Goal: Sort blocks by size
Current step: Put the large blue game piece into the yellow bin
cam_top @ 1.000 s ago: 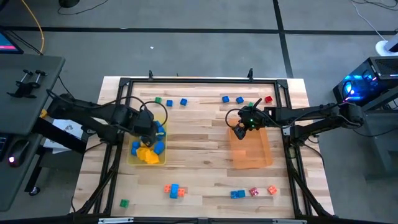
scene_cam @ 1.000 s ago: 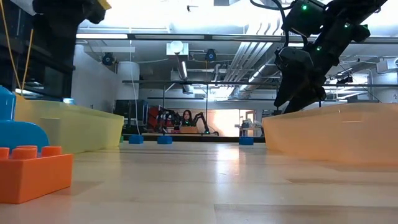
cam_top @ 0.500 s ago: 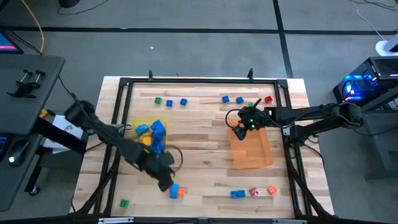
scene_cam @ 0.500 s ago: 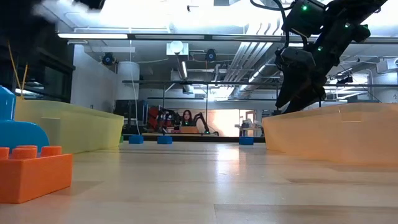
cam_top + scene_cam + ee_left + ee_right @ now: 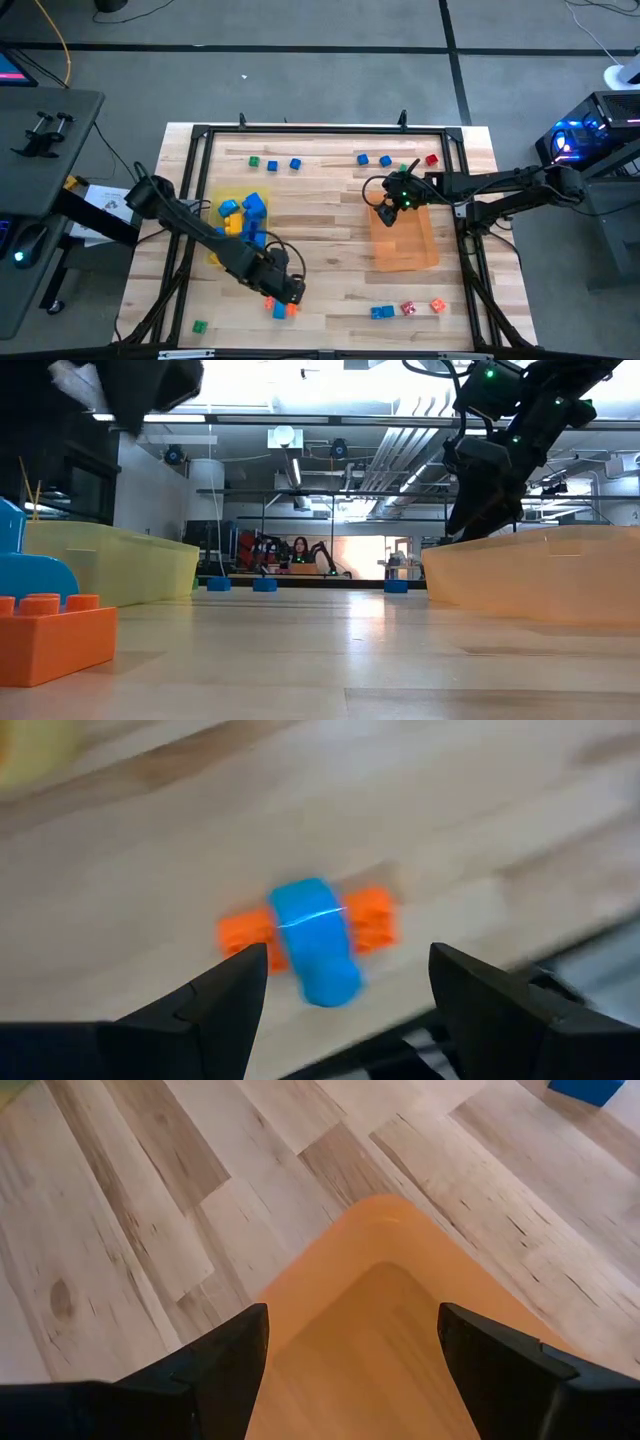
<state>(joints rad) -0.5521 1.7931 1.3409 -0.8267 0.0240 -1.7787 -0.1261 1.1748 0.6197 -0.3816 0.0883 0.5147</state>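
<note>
Counter [image 5: 330,225] of pale wood carries everything we note. On its left side sits the yellow tray [image 5: 213,258], with large blue and yellow blocks [image 5: 243,213] heaped in it; right of centre sits the orange tray [image 5: 405,245]. We find the left pincer [image 5: 290,291] near the front edge, fingers spread wide, empty, poised over a blue block [image 5: 315,940] and an orange block [image 5: 243,929] that touch each other. We find the right pincer [image 5: 384,207] over the far left corner of the orange tray, fingers likewise wide apart, nothing between them. Small blocks lie loose: green and blue ones [image 5: 272,163] along the far edge, a red one [image 5: 431,159] nearby, and blue, red and orange ones [image 5: 407,309] along the front.
</note>
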